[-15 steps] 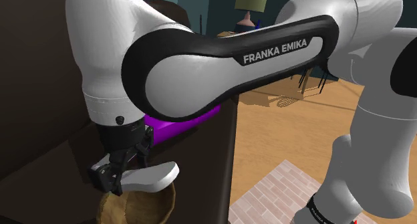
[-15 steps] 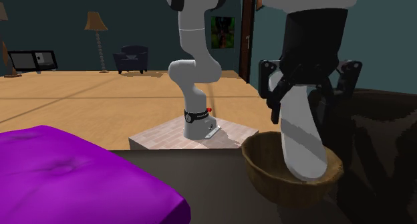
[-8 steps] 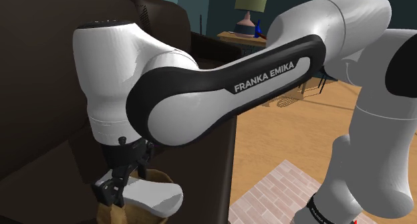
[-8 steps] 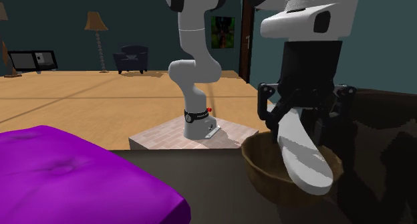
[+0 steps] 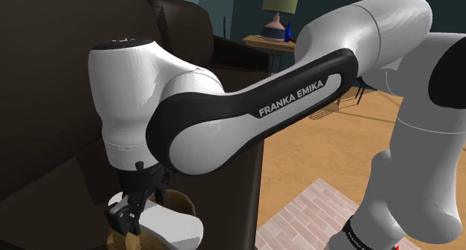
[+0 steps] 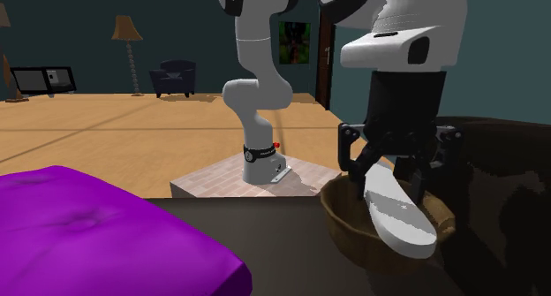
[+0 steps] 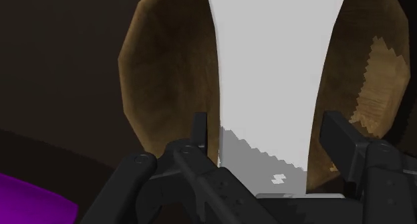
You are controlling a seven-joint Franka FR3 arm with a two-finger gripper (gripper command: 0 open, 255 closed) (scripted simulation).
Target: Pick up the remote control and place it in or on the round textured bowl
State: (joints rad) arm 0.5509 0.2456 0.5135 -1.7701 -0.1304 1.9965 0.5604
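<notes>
On a dark brown sofa, the white Franka arm is reaching from 3 o'clock toward 8 o'clock in the shoulder view, its wrist pointing down. A purple cushion is lying at 8 o'clock in the second exterior view, well apart from the bowl. The brick-patterned stand is sitting on the wooden floor near the middle of that view, at 10 o'clock from the bowl. The brown round textured bowl is resting at 4 o'clock in the second exterior view, directly beneath the hand. The remote control, drawn plain white to grey, is slanting inside the bowl. Its upper end is sitting between the fingers, and its lower end is overlapping the bowl's near rim at 5 o'clock. The black gripper is hanging just above the bowl's opening, its jaws open around the remote control's upper end, with a gap on each side. In the wrist view the fingers are flanking the remote control, with the bowl's inner wall showing on either side.
</notes>
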